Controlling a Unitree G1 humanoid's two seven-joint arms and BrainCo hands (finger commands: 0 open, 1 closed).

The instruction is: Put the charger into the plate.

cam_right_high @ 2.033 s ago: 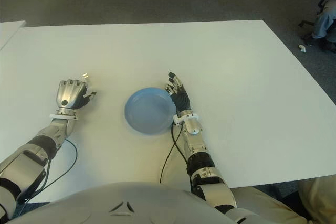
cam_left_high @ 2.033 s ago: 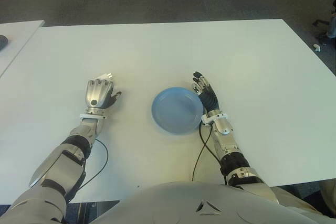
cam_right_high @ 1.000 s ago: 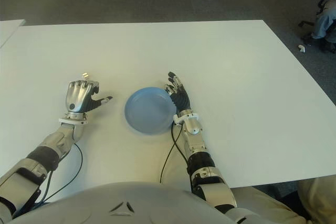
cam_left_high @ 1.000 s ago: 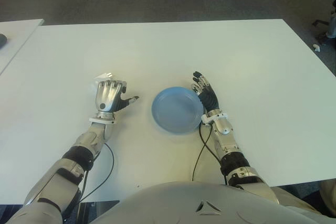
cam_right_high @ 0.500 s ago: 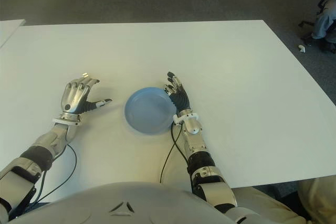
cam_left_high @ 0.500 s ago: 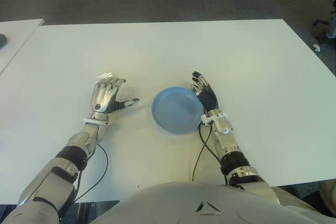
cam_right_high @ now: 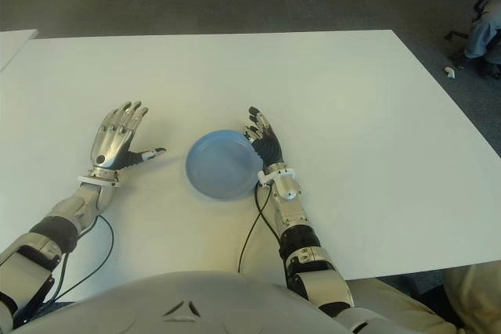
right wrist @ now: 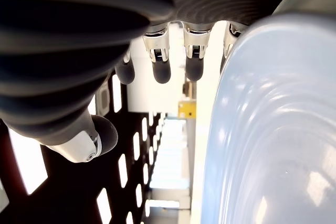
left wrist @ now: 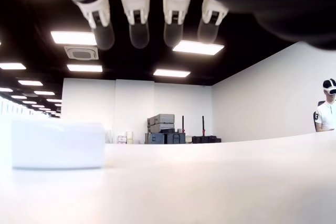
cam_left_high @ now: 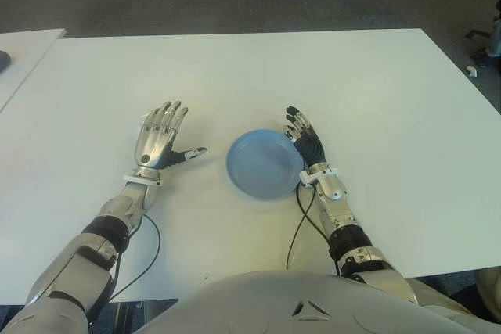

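The charger [left wrist: 52,142] is a small white block lying on the white table [cam_left_high: 235,68]; it shows only in the left wrist view, just ahead of my left hand's fingers [left wrist: 136,11]. In the eye views my left hand [cam_left_high: 160,134] covers it, palm down, fingers spread and holding nothing. The blue plate [cam_left_high: 264,164] sits in the middle of the table, to the right of that hand, with nothing in it. My right hand [cam_left_high: 305,137] shows beside the plate's right rim [right wrist: 262,129], fingers straight and relaxed.
A second white table [cam_left_high: 19,56] with a dark object [cam_left_high: 4,59] stands at the far left. Black cables [cam_left_high: 301,224] trail from both wrists toward the near edge. A chair base [cam_right_high: 477,29] stands on the floor at right. A seated person [left wrist: 328,106] shows far off.
My left hand's fingers have gone from curled to spread flat. It shifted right and then back a little. The right hand and the plate have not moved.
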